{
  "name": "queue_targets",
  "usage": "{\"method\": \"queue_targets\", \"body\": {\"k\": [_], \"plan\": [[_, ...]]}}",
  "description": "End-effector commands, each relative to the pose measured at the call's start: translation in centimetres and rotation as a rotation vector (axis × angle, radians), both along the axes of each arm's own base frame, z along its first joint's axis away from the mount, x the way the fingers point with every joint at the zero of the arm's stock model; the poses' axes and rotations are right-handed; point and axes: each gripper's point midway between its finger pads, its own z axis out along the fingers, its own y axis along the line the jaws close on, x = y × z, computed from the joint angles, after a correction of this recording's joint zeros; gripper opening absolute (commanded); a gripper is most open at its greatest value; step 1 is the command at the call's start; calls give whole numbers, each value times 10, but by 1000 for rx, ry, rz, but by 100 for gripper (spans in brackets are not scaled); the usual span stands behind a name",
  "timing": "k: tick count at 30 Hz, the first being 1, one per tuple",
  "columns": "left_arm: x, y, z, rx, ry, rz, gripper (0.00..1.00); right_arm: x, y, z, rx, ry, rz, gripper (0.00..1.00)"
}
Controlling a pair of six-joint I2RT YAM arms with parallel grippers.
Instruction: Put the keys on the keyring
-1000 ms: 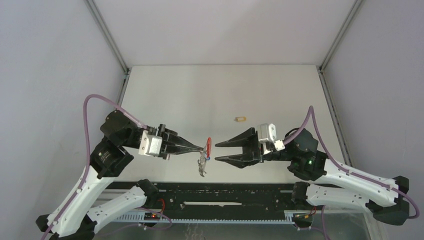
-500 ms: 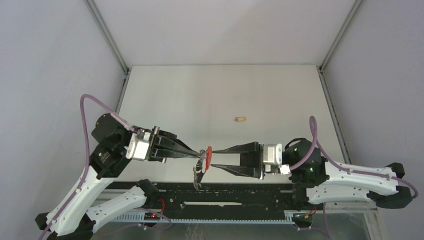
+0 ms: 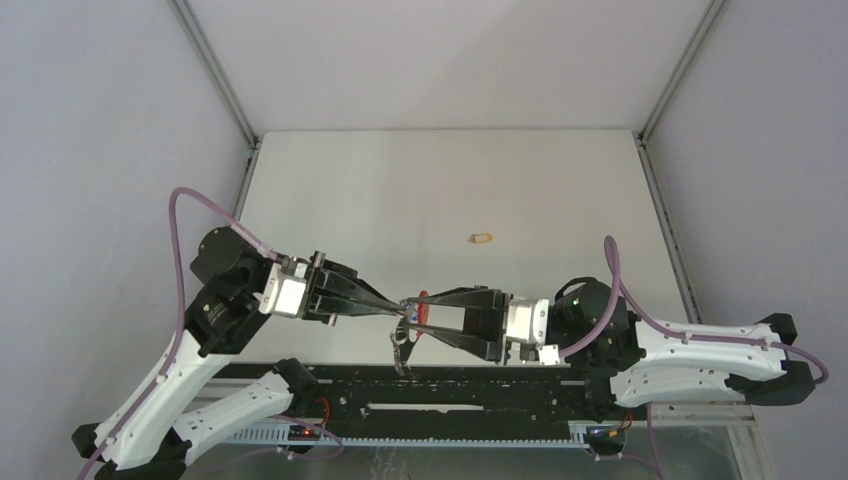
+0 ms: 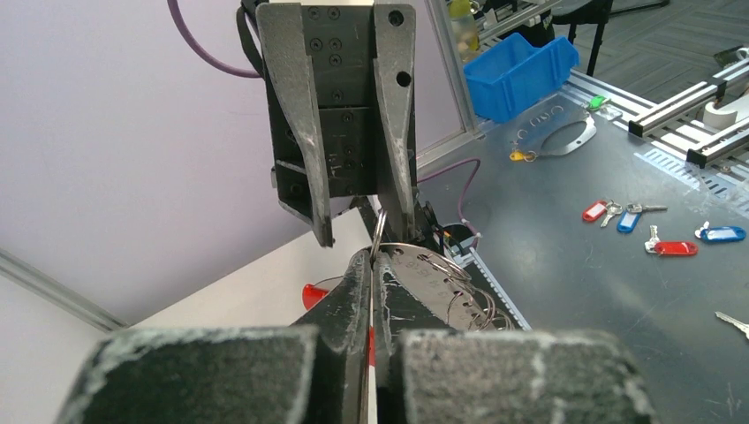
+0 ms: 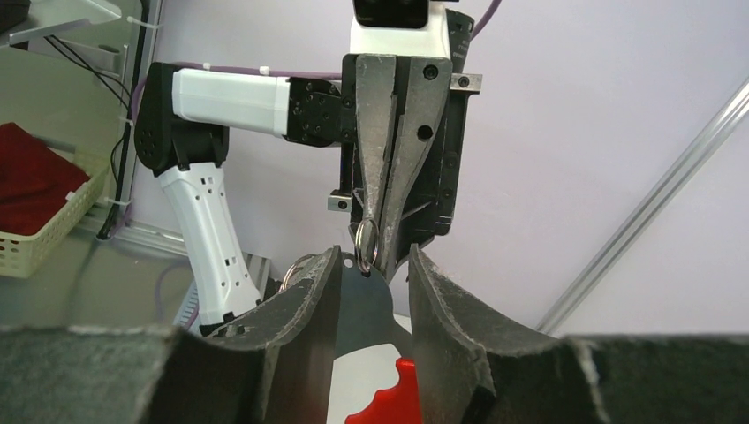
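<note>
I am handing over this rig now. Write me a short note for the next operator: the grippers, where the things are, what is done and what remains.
Left gripper: shut on the small ring at the top of the keyring, holding it up above the near edge of the table.
Right gripper: open, with a finger on either side of the keyring's grey plate; no firm grip shows.
Yellow key: lies alone on the table, farther back and to the right, away from both arms.
Done: keyring lifted. Whether any key already hangs on it cannot be told.
Left: fetch the yellow key and put it on the keyring.
</note>
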Motion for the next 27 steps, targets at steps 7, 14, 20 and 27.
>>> {"method": "queue_targets", "body": {"k": [7, 14, 20, 27], "plan": [[1, -1, 4, -19, 8, 19, 0, 3, -3, 24, 41, -10, -33, 27], [10, -3, -9, 8, 16, 59, 0, 12, -1, 21, -6, 63, -66, 0], [29, -1, -30, 78, -51, 184, 32, 32, -8, -2, -148, 221, -169, 0], [34, 7, -47, 126, -109, 232, 36, 44, -21, -40, -377, 383, -248, 0]]}}
